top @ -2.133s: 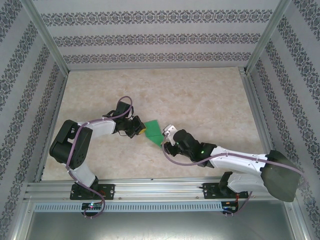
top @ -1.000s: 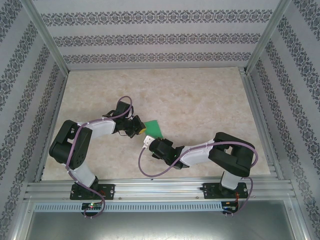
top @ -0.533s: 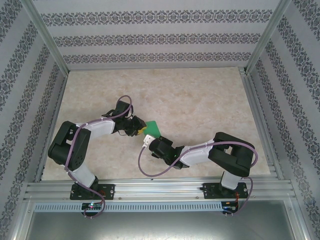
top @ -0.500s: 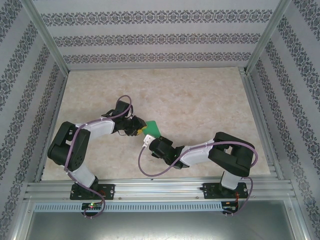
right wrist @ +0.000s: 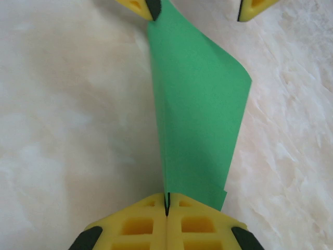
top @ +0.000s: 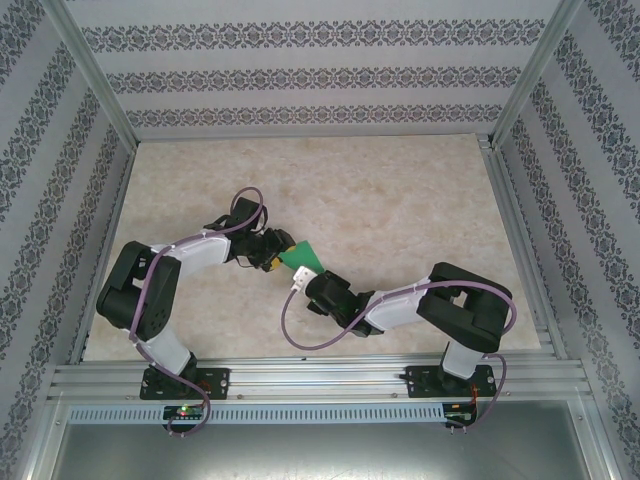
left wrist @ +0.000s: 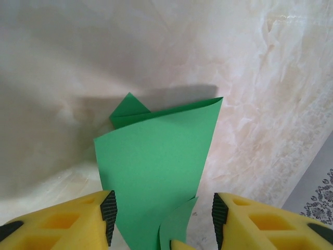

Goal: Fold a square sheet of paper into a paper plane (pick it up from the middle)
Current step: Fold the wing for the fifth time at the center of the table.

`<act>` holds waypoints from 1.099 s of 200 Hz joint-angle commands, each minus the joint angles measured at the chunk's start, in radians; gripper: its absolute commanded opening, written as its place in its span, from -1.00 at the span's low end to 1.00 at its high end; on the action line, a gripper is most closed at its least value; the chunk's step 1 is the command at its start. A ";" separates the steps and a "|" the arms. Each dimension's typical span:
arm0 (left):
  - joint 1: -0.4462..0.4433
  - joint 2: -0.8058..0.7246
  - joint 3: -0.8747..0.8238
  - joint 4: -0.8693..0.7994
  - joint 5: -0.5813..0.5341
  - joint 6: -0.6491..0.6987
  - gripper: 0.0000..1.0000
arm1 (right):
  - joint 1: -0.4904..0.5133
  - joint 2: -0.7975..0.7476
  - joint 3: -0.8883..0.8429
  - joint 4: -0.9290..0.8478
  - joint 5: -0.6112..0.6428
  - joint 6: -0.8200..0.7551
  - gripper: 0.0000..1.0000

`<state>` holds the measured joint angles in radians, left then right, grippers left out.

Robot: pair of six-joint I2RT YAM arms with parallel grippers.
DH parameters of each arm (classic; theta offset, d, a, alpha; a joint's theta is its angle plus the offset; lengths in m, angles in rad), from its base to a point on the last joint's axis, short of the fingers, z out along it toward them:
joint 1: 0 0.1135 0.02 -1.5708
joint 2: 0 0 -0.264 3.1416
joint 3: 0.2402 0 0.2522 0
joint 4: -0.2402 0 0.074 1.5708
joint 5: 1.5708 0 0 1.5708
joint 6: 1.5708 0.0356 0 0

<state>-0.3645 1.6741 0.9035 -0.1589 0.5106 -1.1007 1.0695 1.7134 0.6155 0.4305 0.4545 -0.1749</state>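
Bright-green square sheet of paper [top: 303, 258], doubled over and lifted just off the table [top: 420, 190], near its middle and between the two arms. Pinched at the near edge by the right gripper [right wrist: 167, 200], with pads pressed flat together on the layers. Flanked at the far end by the left gripper [left wrist: 162, 221], with fingers parted on either side and apparently clear of the paper; hard to rule out a light brush against one pad from the wrist views.

Probably a regrip in mid-fold. To do it well: keep the right pinch firm and level, guide the left arm in squarely without dragging a pad across the loose flap, then close on the crease rather than on a single layer. Avoid twisting, for fear of buckling so thin a sheet.

Curved open like a shallow cone, widening away from the pinch, with one small pointed corner poking out behind. Clean edges, no tears seen.
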 commanded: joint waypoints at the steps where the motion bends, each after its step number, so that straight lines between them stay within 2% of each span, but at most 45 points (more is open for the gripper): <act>1: 0.013 -0.017 0.006 -0.048 -0.027 -0.001 0.16 | -0.026 -0.030 -0.019 0.042 0.001 0.076 -1.00; 42: 0.013 -0.080 -0.043 -0.068 -0.105 -0.034 0.37 | -0.029 -0.024 -0.016 0.042 -0.016 0.087 -1.00; 70: 0.011 -0.034 -0.050 0.072 -0.035 -0.082 0.38 | -0.028 -0.047 -0.045 0.097 -0.056 0.089 -1.00; 97: 0.011 0.023 0.015 0.065 0.013 -0.063 0.36 | -0.028 -0.059 -0.054 0.109 -0.076 0.075 -1.00; 118: 0.010 0.056 0.043 0.041 0.029 -0.055 0.14 | -0.028 -0.061 -0.059 0.118 -0.100 0.069 -1.00; 141: 0.011 0.065 0.059 -0.003 0.024 -0.044 0.00 | -0.028 -0.070 -0.070 0.134 -0.098 0.065 -1.00; 191: 0.011 0.092 0.111 -0.094 0.016 0.004 -0.71 | -0.031 -0.067 -0.076 0.122 -0.095 0.059 -0.90; 220: 0.011 0.087 0.134 -0.146 -0.001 0.025 -0.97 | -0.029 -0.073 -0.088 0.097 -0.102 0.067 -0.85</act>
<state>-0.3645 1.7611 1.0039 -0.2176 0.5224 -1.1156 1.0405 1.6665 0.5522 0.5293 0.3717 -0.1104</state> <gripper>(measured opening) 0.057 0.059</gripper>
